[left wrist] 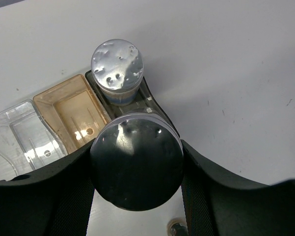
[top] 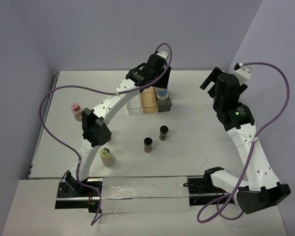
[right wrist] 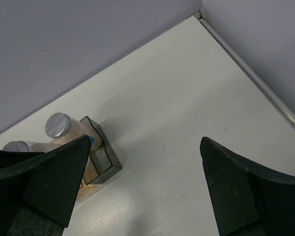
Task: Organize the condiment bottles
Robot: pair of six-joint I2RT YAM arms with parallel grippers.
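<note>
grey tray [left wrist: 154,101]: right end of a row of three; amber tray [left wrist: 71,110] touches it on the left; clear tray [left wrist: 24,137] sits past that
pale-capped bottle [left wrist: 117,64]: upright in the far end of the grey tray; bit of blue label showing
left gripper [left wrist: 136,169]: clamped on the sides of a second bottle [left wrist: 132,147], shiny cap, right over the near end of the grey tray, just beside the first one; can't tell if its base is down
right gripper [right wrist: 142,182]: fingers wide apart, nothing between them; hangs off to the right of the grey tray, well apart from it
nearer dark jar [top: 163,132]: upright on the bare desk [top: 201,137], on the arm-base side of the grey tray
farther dark jar [top: 148,144]: near that one, not touching
cream-capped bottle [top: 107,156]: further toward the bases and left of the grey tray
pink-capped bottle [top: 76,109]: well left of the grey tray, near the desk edge
</note>
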